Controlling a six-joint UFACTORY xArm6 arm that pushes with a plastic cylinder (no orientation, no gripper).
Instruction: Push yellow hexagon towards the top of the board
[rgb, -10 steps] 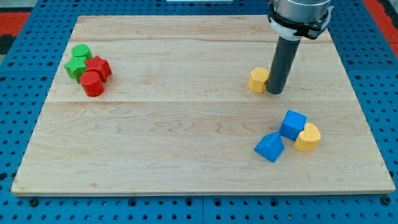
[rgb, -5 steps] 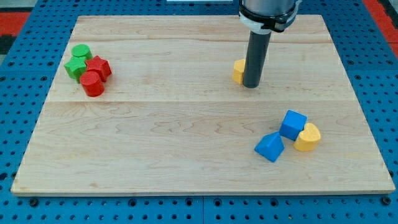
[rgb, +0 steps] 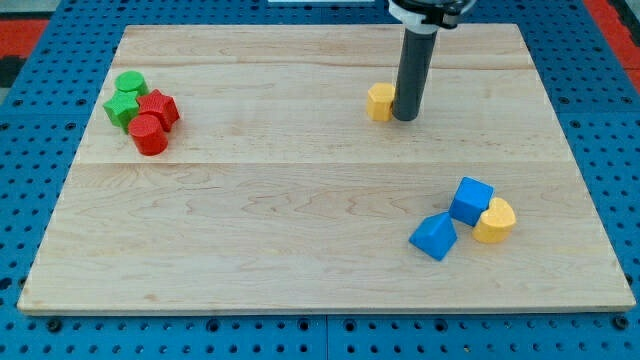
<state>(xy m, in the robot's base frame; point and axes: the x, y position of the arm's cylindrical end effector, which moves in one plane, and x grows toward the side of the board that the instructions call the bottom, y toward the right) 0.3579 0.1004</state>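
Board (rgb: 300, 220) of pale wood fills most of the view, lying on a blue pegboard surface (rgb: 30, 60) that shows around all its edges. Rod of the arm comes down from the view's top, right of centre, dark and upright, and my tip (rgb: 405, 118) rests on the wood in the upper part of the board. I carry no fingers, so nothing is clenched or grasped; the rod only leans its side against a block. That block is the yellow hexagon (rgb: 380, 102), which sits just at the left of my tip, touching the rod, in the upper half of the board and a little right of the middle.

At the view's lower right lies a group of three: a blue cube (rgb: 471, 200), a blue wedge-like block (rgb: 434, 236) below and left of it, and a yellow rounded block (rgb: 494, 221) pressed against the cube's right side. All three are well apart from my tip.

At the view's left, near the board's edge, four small blocks huddle together: a green one (rgb: 131, 84) at the top, another green block (rgb: 121, 108) just under it, a red star-like block (rgb: 158, 106) to their right, and a red cylinder (rgb: 147, 133) at the bottom of the cluster
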